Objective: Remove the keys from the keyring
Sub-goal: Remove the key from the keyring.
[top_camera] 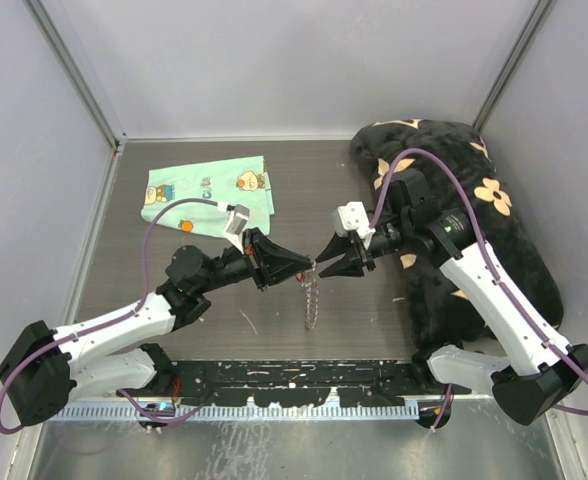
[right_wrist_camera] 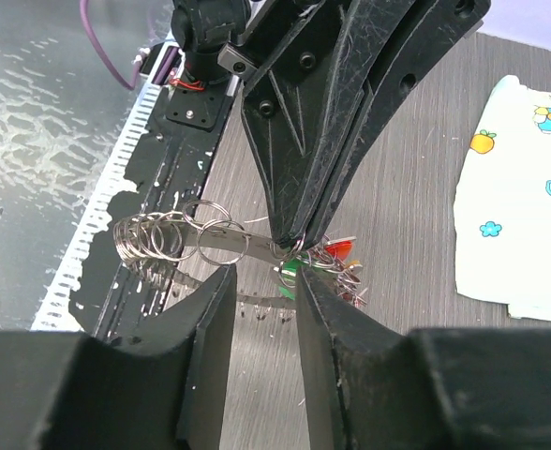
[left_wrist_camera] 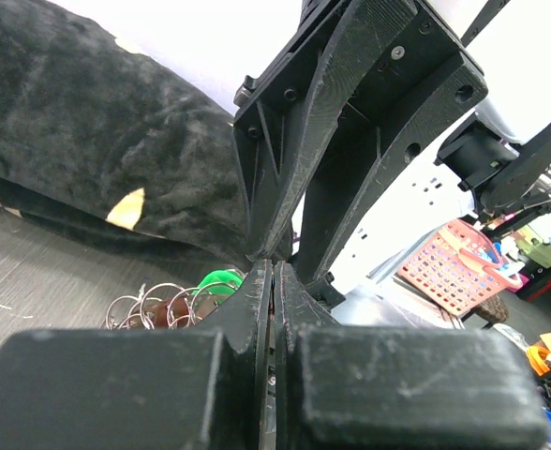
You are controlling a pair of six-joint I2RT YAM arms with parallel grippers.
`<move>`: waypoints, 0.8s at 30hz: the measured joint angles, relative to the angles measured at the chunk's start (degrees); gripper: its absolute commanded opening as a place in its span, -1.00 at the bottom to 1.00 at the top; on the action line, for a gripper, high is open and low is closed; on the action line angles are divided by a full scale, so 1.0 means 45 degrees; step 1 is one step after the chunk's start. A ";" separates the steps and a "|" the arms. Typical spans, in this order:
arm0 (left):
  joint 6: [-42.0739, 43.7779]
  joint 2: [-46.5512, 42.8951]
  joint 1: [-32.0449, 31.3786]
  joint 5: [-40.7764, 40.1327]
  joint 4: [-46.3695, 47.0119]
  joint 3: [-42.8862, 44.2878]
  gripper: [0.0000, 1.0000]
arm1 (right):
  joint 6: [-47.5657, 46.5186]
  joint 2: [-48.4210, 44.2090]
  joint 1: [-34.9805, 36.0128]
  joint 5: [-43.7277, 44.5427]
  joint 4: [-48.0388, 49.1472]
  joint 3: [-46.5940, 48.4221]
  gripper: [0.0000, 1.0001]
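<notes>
Bright, even overhead light casts soft shadows. Glare streaks the steel table edge point(right_wrist_camera: 22, 112). Both wrist views blur their own near fingers point(left_wrist_camera: 116, 394).

Silver keyring point(right_wrist_camera: 175, 234) hanging, coloured keys point(right_wrist_camera: 337, 255) bunched together

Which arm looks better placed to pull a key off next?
Probably the right. The right end effector is open beside the keys, free to grab one, while the left end effector is shut on the keyring, holding it up.
</notes>
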 measured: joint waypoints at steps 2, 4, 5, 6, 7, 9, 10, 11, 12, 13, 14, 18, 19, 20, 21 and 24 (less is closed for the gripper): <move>-0.0053 0.0000 0.0000 -0.0073 0.0019 -0.0029 -1.00 | 0.0005 0.0000 0.0034 0.0102 0.0073 -0.0015 -0.29; -0.0121 0.0000 0.0000 -0.0141 0.0034 -0.0039 -1.00 | 0.0005 0.0000 0.0087 0.0248 0.0151 -0.0019 -0.32; -0.0175 0.0000 0.0000 -0.0160 0.0039 -0.0039 -1.00 | 0.0010 0.0000 0.0092 0.0311 0.0199 -0.0019 -0.33; -0.0248 0.0000 0.0000 -0.0170 0.0044 -0.0039 -1.00 | 0.0015 0.0000 0.0112 0.0393 0.0262 -0.0019 -0.33; -0.0291 0.0000 0.0000 -0.0214 0.0044 -0.0039 -1.00 | 0.0034 0.0000 0.0121 0.0461 0.0321 -0.0024 -0.34; -0.0345 0.0005 -0.0010 -0.0257 0.0044 -0.0039 -1.00 | 0.0049 0.0000 0.0155 0.0593 0.0408 -0.0029 -0.36; -0.0374 0.0010 -0.0024 -0.0272 0.0049 -0.0039 -1.00 | 0.0053 0.0000 0.0180 0.0685 0.0452 -0.0039 -0.37; -0.0389 0.0015 -0.0039 -0.0316 0.0049 -0.0039 -1.00 | 0.0063 0.0000 0.0209 0.0763 0.0486 -0.0049 -0.38; -0.0408 0.0034 -0.0063 -0.0359 0.0053 -0.0039 -1.00 | 0.0063 0.0000 0.0238 0.0831 0.0520 -0.0058 -0.38; -0.0432 0.0049 -0.0092 -0.0408 0.0058 -0.0039 -1.00 | 0.0068 0.0000 0.0257 0.0903 0.0554 -0.0068 -0.39; -0.0461 0.0063 -0.0117 -0.0447 0.0058 -0.0039 -1.00 | 0.0087 0.0000 0.0267 0.0971 0.0597 -0.0083 -0.39; -0.0617 0.0097 -0.0194 -0.0602 0.0112 -0.0044 -1.00 | 0.0087 0.0000 0.0321 0.1161 0.0699 -0.0180 -0.47; -0.0636 0.0097 -0.0199 -0.0631 0.0131 -0.0044 -1.00 | 0.0083 0.0000 0.0340 0.1190 0.0714 -0.0219 -0.49; -0.0665 0.0097 -0.0204 -0.0665 0.0151 -0.0044 -1.00 | 0.0078 0.0000 0.0345 0.1234 0.0719 -0.0262 -0.52; -0.0675 0.0097 -0.0204 -0.0690 0.0160 -0.0044 -1.00 | 0.0068 0.0000 0.0350 0.1268 0.0719 -0.0287 -0.56; -0.0733 0.0117 -0.0204 -0.0777 0.0204 -0.0044 -1.00 | 0.0029 -0.0010 0.0350 0.1326 0.0753 -0.0301 -0.67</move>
